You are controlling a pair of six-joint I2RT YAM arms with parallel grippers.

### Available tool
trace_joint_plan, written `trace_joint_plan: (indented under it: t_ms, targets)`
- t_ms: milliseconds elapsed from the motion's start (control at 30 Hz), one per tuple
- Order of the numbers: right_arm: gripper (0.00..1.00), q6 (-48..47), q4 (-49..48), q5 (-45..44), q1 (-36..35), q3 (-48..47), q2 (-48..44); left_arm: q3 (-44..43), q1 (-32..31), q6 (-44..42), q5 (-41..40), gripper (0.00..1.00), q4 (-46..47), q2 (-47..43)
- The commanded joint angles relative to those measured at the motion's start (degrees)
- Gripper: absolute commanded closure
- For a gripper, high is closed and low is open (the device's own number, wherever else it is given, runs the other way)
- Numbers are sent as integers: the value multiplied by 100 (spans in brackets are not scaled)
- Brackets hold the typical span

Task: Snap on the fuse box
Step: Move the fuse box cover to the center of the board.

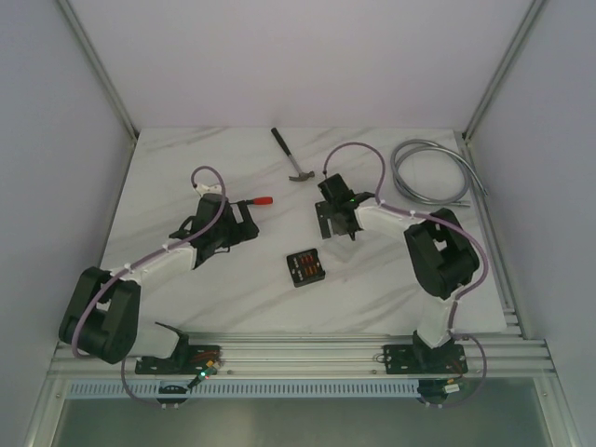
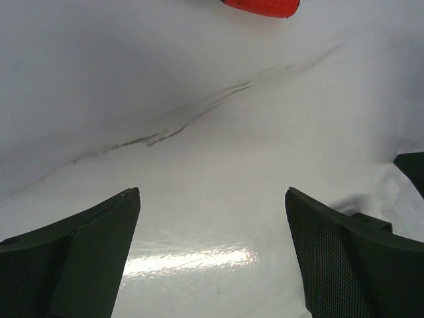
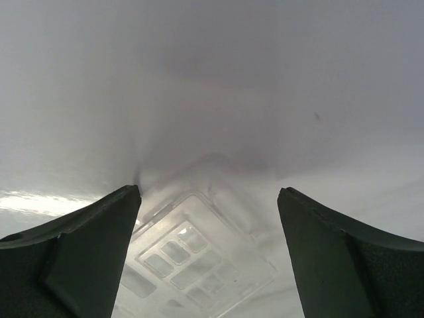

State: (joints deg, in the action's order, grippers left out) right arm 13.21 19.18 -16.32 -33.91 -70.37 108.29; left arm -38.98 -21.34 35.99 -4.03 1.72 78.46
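Right gripper (image 3: pixel 209 191) is gaping empty over a clear plastic lid (image 3: pixel 199 258), and I'm eyeing the small black square fuse box (image 1: pixel 304 268) lying just base-ward, slightly left.

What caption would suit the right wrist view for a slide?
Right gripper open over a clear, compartmented plastic cover on the white table.

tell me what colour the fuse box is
The fuse box is black, showing red and orange inside; best seen in the top external view.
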Motion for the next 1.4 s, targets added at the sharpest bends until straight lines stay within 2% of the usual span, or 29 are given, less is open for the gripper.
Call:
trace_joint_plan:
  t_ms: [0,200,367,600,767,1133,1367]
  targets:
    - [8,636,265,-247,178,512,-475,-51,-50,12,311,0,30,117]
    - [9,711,238,-157,269,1086,-1096,-53,-409,16,524,5,25,185]
    - [8,524,69,261,199,1341,-1740,111,-1095,233,454,14,24,125]
    - [5,489,68,-53,194,1572,-1960,86,-1786,480,398,37,16,529]
    - [4,502,77,-431,338,1664,-1961,-91,-1998,480,403,47,19,872]
    - [4,450,200,-413,729,1746,-1820,-492,-1959,282,-336,48,-203,1206]
    - [5,631,606,-311,733,2075,-1960,-935,-1785,32,-466,47,-230,1563]
